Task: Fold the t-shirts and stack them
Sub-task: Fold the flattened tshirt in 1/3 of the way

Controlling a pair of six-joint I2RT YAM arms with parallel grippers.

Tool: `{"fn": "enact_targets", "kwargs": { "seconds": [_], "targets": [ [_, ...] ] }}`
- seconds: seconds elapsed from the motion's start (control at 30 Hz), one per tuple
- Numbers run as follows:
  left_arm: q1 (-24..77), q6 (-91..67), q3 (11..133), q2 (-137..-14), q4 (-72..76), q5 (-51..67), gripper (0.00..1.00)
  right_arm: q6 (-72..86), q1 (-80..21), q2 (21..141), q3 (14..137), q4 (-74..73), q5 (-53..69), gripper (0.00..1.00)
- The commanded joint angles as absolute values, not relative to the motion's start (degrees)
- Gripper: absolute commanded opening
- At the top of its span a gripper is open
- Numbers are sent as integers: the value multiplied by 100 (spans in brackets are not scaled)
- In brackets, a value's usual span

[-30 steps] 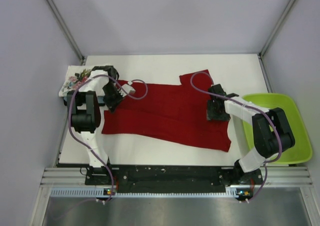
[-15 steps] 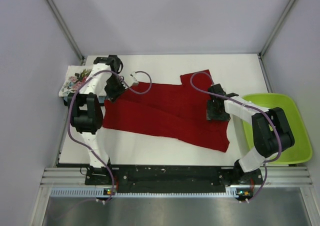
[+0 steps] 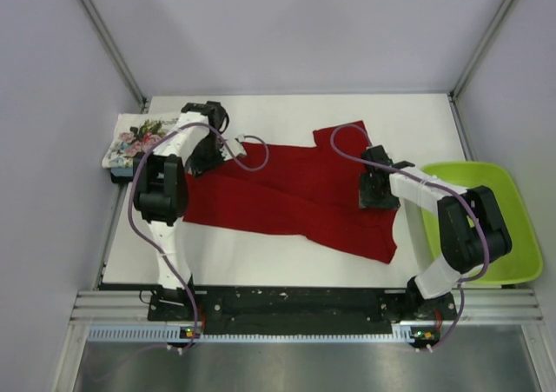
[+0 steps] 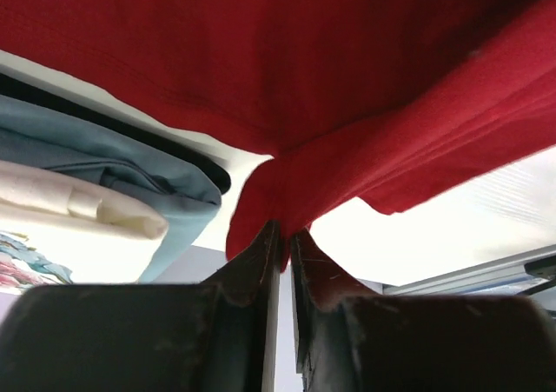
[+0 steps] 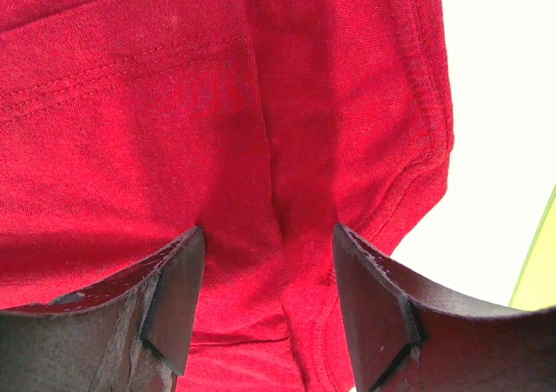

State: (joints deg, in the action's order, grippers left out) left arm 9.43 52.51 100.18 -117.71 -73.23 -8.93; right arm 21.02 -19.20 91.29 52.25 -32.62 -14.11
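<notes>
left jaws: pinched shut on a bunched edge of the red t-shirt point(image 3: 295, 196) | right jaws: standing apart, straddling flat red cloth by a seam, gripping nothing | shirt: spread on the surface point(image 3: 287, 118) between both jaws | folded shirts point(image 3: 130, 142): stacked near left jaws, outer side, floral on top

The red t-shirt point(image 3: 295, 192) lies spread, wrinkled, at centre; at ten o'clock the folded floral shirt point(image 3: 130, 142) lies above a light blue shirt point(image 4: 113, 162).

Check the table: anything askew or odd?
The red shirt lies crooked and creased, not flat: its left edge is bunched in the shut left gripper. Nothing else stands out.
</notes>
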Motion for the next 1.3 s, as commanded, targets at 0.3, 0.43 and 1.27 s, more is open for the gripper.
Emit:
{"fn": "enact_targets", "kwargs": {
  "seconds": [0.3,0.43,1.27],
  "targets": [
    [914,4439,9686,-11384,-5941,-1830,42,1626,-1837,8605,5625,-3489,-1872,57],
    [914,4753,8923,-10374,-6081,-943,47,1599,-1802,8797,5774,-3498,-1741,50],
    [1089,5107,4721,-9616,-5141,-466,0,1170,-1107,10353,6986,-3340,-1740,0]
  ]
}}
